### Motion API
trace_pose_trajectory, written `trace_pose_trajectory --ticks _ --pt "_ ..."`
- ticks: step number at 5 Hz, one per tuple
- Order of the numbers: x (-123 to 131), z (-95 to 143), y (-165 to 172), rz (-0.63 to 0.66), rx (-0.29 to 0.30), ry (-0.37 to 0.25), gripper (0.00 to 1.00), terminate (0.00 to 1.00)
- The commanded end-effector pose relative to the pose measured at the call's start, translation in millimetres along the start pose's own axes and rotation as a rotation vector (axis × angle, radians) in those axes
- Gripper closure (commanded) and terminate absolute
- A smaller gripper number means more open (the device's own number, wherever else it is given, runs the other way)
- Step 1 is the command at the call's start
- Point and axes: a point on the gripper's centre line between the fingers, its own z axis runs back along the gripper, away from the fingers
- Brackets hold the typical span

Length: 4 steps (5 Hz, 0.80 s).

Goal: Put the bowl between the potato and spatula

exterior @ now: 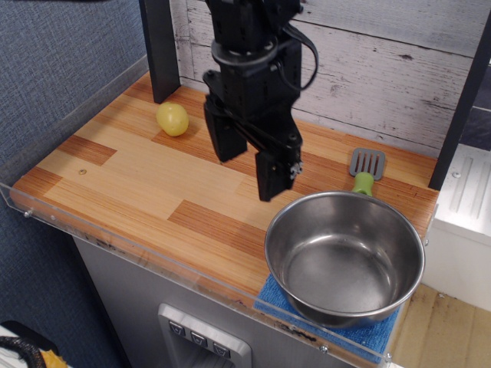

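The shiny steel bowl (344, 258) stands at the front right of the wooden counter, partly on a blue cloth (334, 320). The spatula (365, 170), grey head and lime-green handle, lies just behind the bowl, its handle end hidden by the rim. The pale yellow potato (172, 119) lies at the back left. My black gripper (249, 167) hangs open and empty over the middle of the counter, between potato and bowl, just left of the bowl's rim.
A clear plastic guard (138, 249) runs along the front and left edges. A dark post (159, 50) stands at the back left, behind the potato. A grey plank wall (368, 69) closes the back.
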Motion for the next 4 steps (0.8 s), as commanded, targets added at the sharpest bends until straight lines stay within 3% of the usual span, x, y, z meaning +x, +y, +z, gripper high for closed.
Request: trace_pose_trajectory --ticks 1,2,3,4 --pt "1 -41 -12 -0.119 -0.075 0.072 0.0 0.0" --pt "6 -66 -14 -0.151 -0.077 0.127 0.0 0.0" --pt "6 -74 -16 -0.16 -0.081 0.139 0.0 0.0" --pt "6 -75 -18 -0.159 -0.076 0.128 1.0 0.0"
